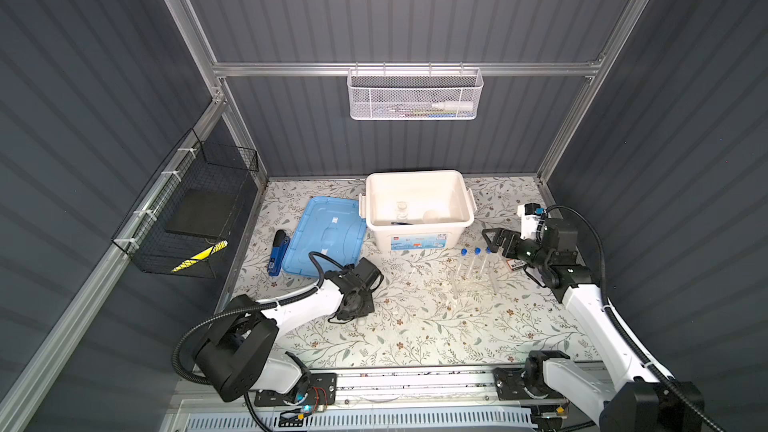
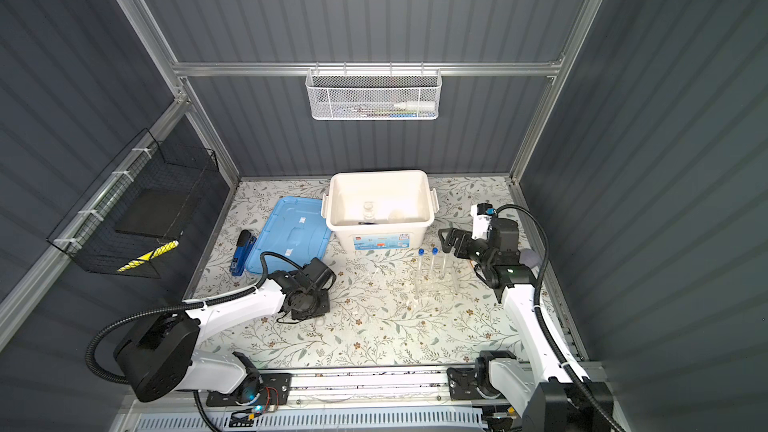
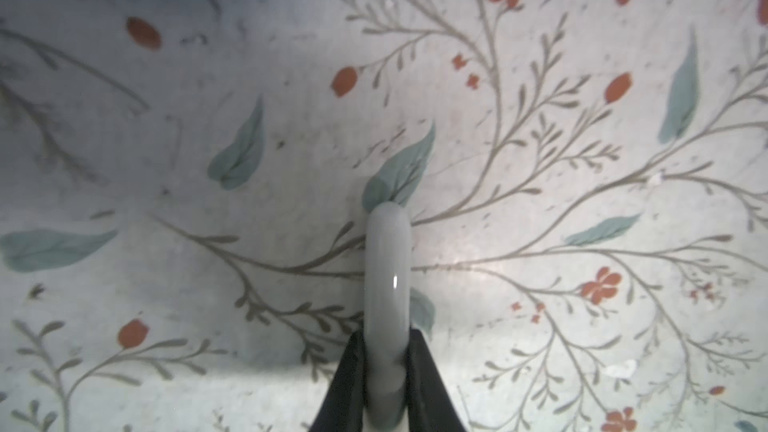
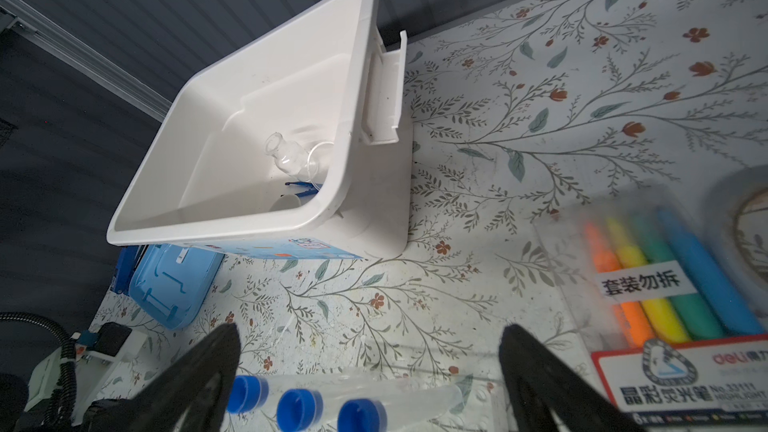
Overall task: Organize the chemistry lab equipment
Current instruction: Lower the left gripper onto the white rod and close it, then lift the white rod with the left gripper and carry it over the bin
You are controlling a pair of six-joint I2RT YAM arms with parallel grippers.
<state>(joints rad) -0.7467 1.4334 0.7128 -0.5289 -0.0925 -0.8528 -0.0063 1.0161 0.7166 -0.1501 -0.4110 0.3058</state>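
In the left wrist view my left gripper (image 3: 386, 371) is shut on a white pestle (image 3: 388, 276), whose rounded end points out over the floral table. In both top views that arm's wrist (image 1: 353, 284) points down at the table left of centre and hides the fingers. My right gripper (image 1: 492, 241) stands open just above three blue-capped test tubes (image 1: 476, 259) in a clear rack (image 1: 473, 286); nothing lies between its fingers (image 4: 199, 367). The white bin (image 1: 415, 176) holds a clear glass vessel (image 4: 291, 155), blue tweezers (image 4: 301, 189) and a white bowl (image 4: 286, 203).
A light blue lid (image 1: 324, 234) lies left of the bin, with a dark blue stapler (image 1: 278, 251) beside it. A pack of coloured highlighters (image 4: 673, 280) and a tape roll (image 4: 744, 218) lie by the right arm. A white mesh basket (image 1: 415, 93) hangs on the back wall, a black one (image 1: 187, 209) on the left.
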